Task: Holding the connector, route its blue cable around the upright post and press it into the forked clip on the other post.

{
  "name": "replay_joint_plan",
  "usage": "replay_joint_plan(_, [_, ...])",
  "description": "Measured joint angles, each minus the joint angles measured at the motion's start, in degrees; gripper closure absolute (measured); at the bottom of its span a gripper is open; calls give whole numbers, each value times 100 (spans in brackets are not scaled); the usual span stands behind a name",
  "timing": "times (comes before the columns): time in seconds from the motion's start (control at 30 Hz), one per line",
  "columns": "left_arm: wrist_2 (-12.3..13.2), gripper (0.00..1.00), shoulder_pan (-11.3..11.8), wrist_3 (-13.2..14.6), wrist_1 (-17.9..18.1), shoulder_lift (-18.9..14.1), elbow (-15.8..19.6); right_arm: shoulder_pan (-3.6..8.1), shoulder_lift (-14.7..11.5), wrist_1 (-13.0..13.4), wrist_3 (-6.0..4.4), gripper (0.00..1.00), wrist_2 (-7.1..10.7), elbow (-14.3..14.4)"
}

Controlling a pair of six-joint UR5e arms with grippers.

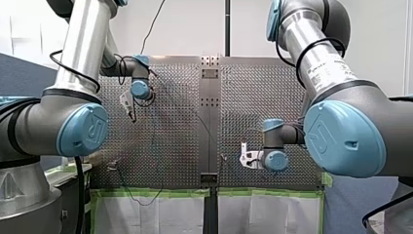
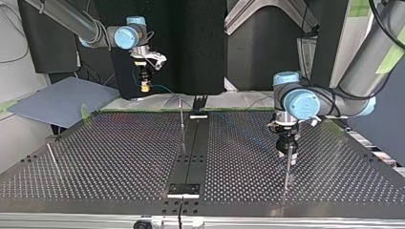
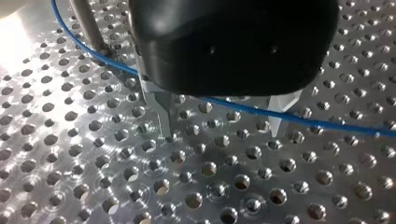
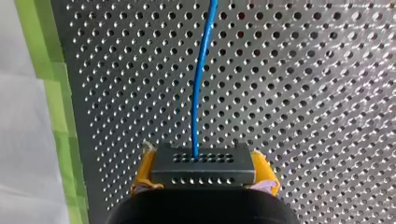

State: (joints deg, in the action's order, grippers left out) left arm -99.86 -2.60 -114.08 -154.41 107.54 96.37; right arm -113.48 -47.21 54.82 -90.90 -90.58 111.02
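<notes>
There, my right pincer [image 4: 204, 176] gripped the connector [image 4: 203, 163] between yellow pads [image 4: 144, 170] in the upper left of the top view, its blue cable [image 4: 200, 84] running ahead over the surface [image 4: 303, 93]. My left pincer [image 3: 220, 134] stood wide, the cable crossing under it, near the upright post [image 3: 88, 25]

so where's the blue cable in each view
front view: too thin to make out.
top view: blue cable trails from my right tool, upper left.
left wrist view: cable crosses under my left tool.
right wrist view: cable runs ahead from the connector.
shared landmark: the perforated table.
</notes>
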Motion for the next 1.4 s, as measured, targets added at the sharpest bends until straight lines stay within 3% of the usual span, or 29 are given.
replay_joint_plan(0.4, [-2,0,-14,1,-3,0,1,88,481,280,-15,100,493,-17])
replay_joint_plan(0.5, [-3,0,-14,0,0,-1,0,115,606,286,-9,100,539,-20])
replay_joint_plan(0.67, [-2,0,-14,0,7,3,1,166,773,289,0,100,540,-23])
replay_joint_plan(1.0, [-3,0,-13,1,16,3,0,394,1320,335,28,100,399,-222])
replay_joint_plan(1.4, [-3,0,-7,0,24,1,0,376,1911,348,179,100,408,-747])
